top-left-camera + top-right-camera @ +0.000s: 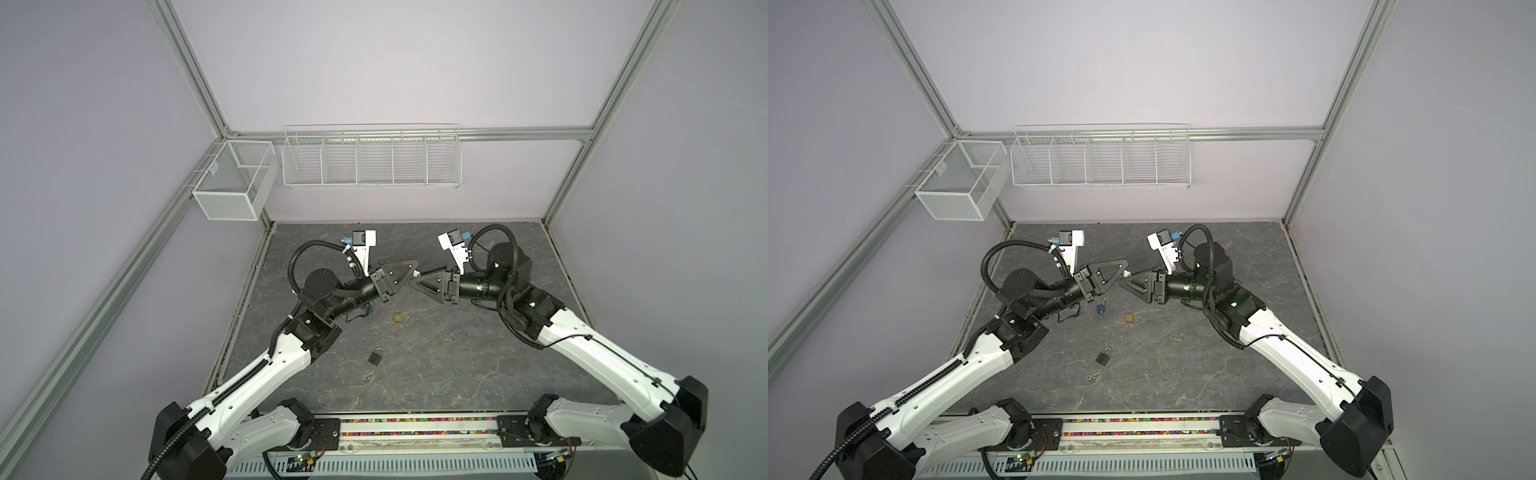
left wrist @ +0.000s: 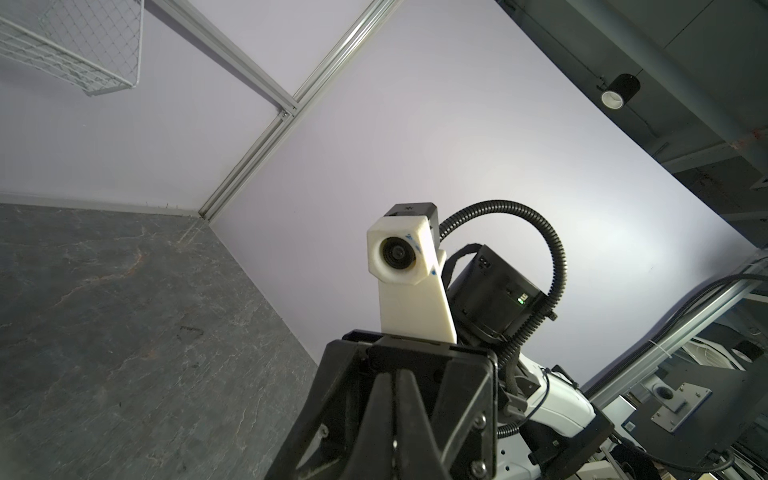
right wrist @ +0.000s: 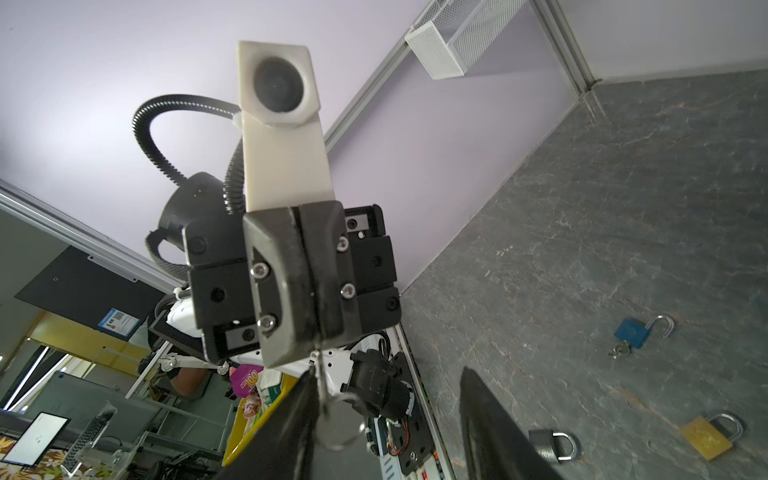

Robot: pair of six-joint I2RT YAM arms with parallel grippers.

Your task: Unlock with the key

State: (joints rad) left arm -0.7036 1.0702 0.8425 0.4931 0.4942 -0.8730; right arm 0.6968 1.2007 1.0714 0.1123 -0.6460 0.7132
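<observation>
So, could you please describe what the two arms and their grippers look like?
Both the left arm and right arm have white shells with black joints and ribbed black cable hoses. The left gripper and right gripper carry black triangular-frame fingers, each with a white camera mount and a blue plug.

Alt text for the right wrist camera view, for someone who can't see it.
The left gripper, seen head-on, is shut on a key whose ring hangs beside one finger of the open right gripper. On the grey table lie a blue padlock with its shackle open, a gold padlock and a dark padlock.
</observation>
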